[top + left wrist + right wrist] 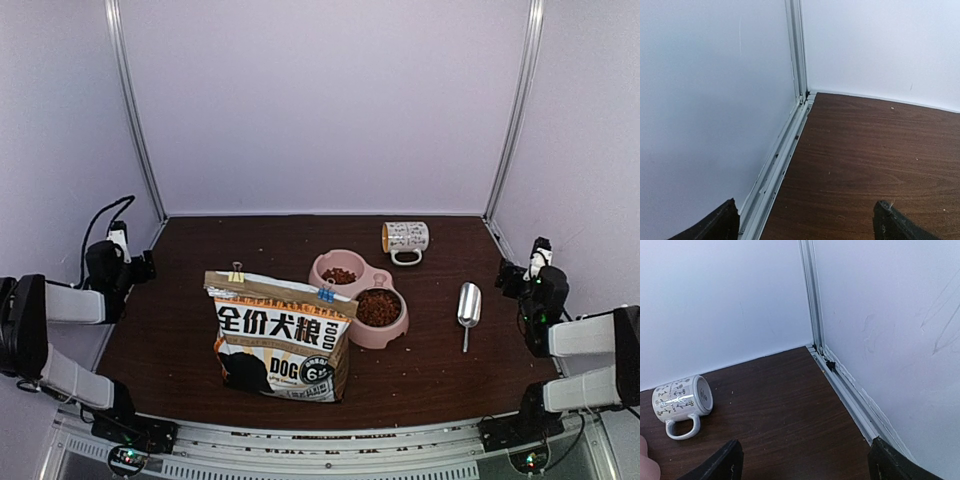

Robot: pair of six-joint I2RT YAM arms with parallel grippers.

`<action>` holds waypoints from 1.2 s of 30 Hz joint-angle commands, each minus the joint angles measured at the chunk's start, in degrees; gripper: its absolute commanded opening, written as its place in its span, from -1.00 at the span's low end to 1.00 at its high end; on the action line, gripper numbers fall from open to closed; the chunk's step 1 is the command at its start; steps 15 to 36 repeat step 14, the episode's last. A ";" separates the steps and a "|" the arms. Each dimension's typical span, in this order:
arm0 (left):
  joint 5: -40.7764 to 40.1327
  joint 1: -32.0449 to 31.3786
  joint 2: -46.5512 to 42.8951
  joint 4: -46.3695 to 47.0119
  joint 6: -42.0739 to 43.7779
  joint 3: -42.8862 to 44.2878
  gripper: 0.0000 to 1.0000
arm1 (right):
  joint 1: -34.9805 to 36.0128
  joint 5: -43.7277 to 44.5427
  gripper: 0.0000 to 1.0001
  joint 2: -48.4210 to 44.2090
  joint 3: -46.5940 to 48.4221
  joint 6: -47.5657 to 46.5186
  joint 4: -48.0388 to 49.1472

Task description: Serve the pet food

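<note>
Reddish-brown kibble (378, 308) sits in both cups of the pink bowl (384, 338), off to the left of the nearer right gripper (805, 467), which like the left gripper (805, 222) gapes empty, the scoop (468, 305) between, handle toward the bases.

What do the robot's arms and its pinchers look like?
The left arm and right arm are both made of pale grey tube-like links joined by chunky black joints, with thin black cables looping off them. The left gripper and right gripper each have two dark, pointed fingers.
</note>
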 commanded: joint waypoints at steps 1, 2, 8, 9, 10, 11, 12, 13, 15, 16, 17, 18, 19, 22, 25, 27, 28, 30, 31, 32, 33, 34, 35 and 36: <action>3.72 -0.21 0.82 8.87 2.67 -1.21 0.90 | -0.18 -1.15 0.75 4.61 0.44 -1.60 14.09; 3.87 -0.25 0.83 10.44 2.82 -1.85 0.90 | -0.18 -1.15 0.75 5.35 0.26 -1.56 15.12; 3.41 -0.43 0.65 10.84 3.03 -2.32 0.91 | -0.18 -1.38 0.76 4.81 0.18 -1.60 14.00; 3.34 -0.57 0.66 10.78 3.05 -2.24 0.91 | -0.18 -1.48 0.76 4.94 0.09 -1.58 14.40; 3.32 -0.59 0.66 10.92 3.11 -2.31 0.90 | -0.19 -1.48 0.76 4.91 0.02 -1.58 14.63; 3.38 -0.71 0.66 11.16 3.26 -2.44 0.90 | -0.23 -1.50 0.76 4.83 -0.06 -1.59 14.63; 3.40 -0.82 0.66 11.57 3.39 -2.67 0.90 | -0.17 -1.49 0.76 4.78 -0.18 -1.58 14.67; 3.34 -0.88 0.58 11.93 3.48 -2.89 0.91 | -0.18 -1.48 0.76 4.82 -0.16 -1.58 14.69; 3.12 -0.95 0.55 12.18 3.53 -3.00 0.91 | -0.18 -1.48 0.76 4.86 -0.07 -1.58 14.70; 3.12 -0.95 0.55 12.18 3.53 -3.00 0.91 | -0.18 -1.48 0.76 4.86 -0.07 -1.58 14.70; 3.12 -0.95 0.55 12.18 3.53 -3.00 0.91 | -0.18 -1.48 0.76 4.86 -0.07 -1.58 14.70; 3.12 -0.95 0.55 12.18 3.53 -3.00 0.91 | -0.18 -1.48 0.76 4.86 -0.07 -1.58 14.70; 3.12 -0.95 0.55 12.18 3.53 -3.00 0.91 | -0.18 -1.48 0.76 4.86 -0.07 -1.58 14.70; 3.12 -0.95 0.55 12.18 3.53 -3.00 0.91 | -0.18 -1.48 0.76 4.86 -0.07 -1.58 14.70; 3.12 -0.95 0.55 12.18 3.53 -3.00 0.91 | -0.18 -1.48 0.76 4.86 -0.07 -1.58 14.70; 3.12 -0.95 0.55 12.18 3.53 -3.00 0.91 | -0.18 -1.48 0.76 4.86 -0.07 -1.58 14.70; 3.12 -0.95 0.55 12.18 3.53 -3.00 0.91 | -0.18 -1.48 0.76 4.86 -0.07 -1.58 14.70; 3.12 -0.95 0.55 12.18 3.53 -3.00 0.91 | -0.18 -1.48 0.76 4.86 -0.07 -1.58 14.70; 3.12 -0.95 0.55 12.18 3.53 -3.00 0.91 | -0.18 -1.48 0.76 4.86 -0.07 -1.58 14.70; 3.12 -0.95 0.55 12.18 3.53 -3.00 0.91 | -0.18 -1.48 0.76 4.86 -0.07 -1.58 14.70; 3.12 -0.95 0.55 12.18 3.53 -3.00 0.91 | -0.18 -1.48 0.76 4.86 -0.07 -1.58 14.70; 3.12 -0.95 0.55 12.18 3.53 -3.00 0.91 | -0.18 -1.48 0.76 4.86 -0.07 -1.58 14.70; 3.12 -0.95 0.55 12.18 3.53 -3.00 0.91 | -0.18 -1.48 0.76 4.86 -0.07 -1.58 14.70; 3.12 -0.95 0.55 12.18 3.53 -3.00 0.91 | -0.18 -1.48 0.76 4.86 -0.07 -1.58 14.70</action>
